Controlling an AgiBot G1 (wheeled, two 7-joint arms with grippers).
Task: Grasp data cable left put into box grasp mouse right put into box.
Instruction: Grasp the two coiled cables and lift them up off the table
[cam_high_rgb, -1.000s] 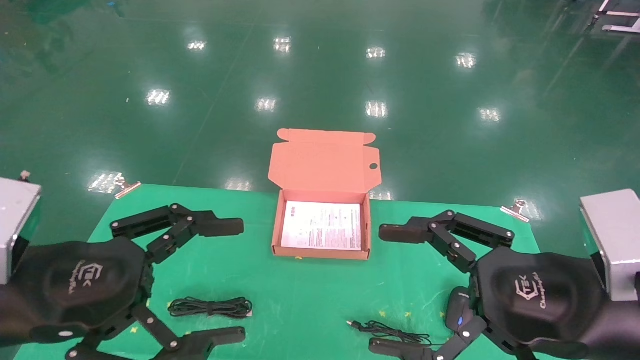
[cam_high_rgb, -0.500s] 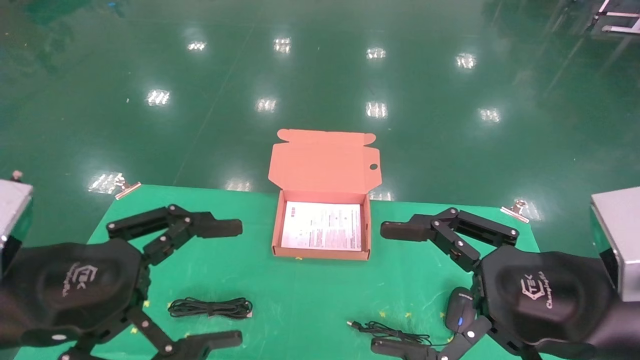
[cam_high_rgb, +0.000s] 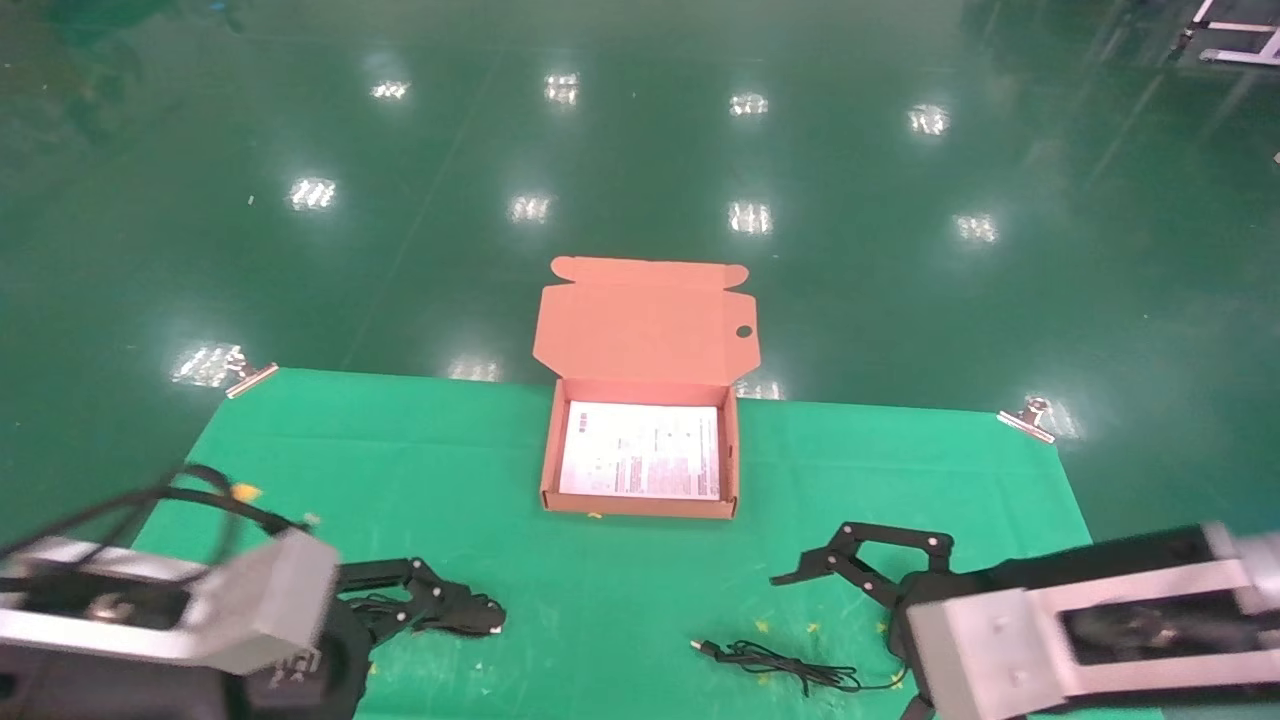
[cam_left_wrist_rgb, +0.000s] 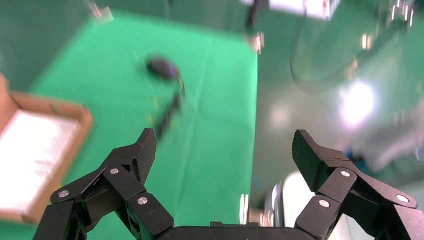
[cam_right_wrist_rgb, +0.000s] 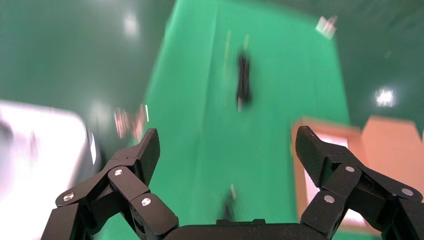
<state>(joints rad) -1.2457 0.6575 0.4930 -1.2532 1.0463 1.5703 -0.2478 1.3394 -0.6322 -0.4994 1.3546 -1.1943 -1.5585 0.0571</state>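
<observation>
Opening step, I judge: the left gripper (cam_left_wrist_rgb: 222, 150), fingers spread wide, sits high over the data cable (cam_high_rgb: 455, 612); the next move calls for lowering to the bundle; the right gripper (cam_right_wrist_rgb: 227, 150), also spread, hovers beside the mouse (cam_left_wrist_rgb: 161, 67); the box (cam_high_rgb: 640, 505) lies beyond both, lid up.

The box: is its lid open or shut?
Open: the box's lid stands up behind it, and the white printed sheet on its floor shows.

The green table (cam_high_rgb: 400, 470) carries box (cam_high_rgb: 640, 505), data cable (cam_high_rgb: 455, 612), mouse cord (cam_high_rgb: 780, 663).
</observation>
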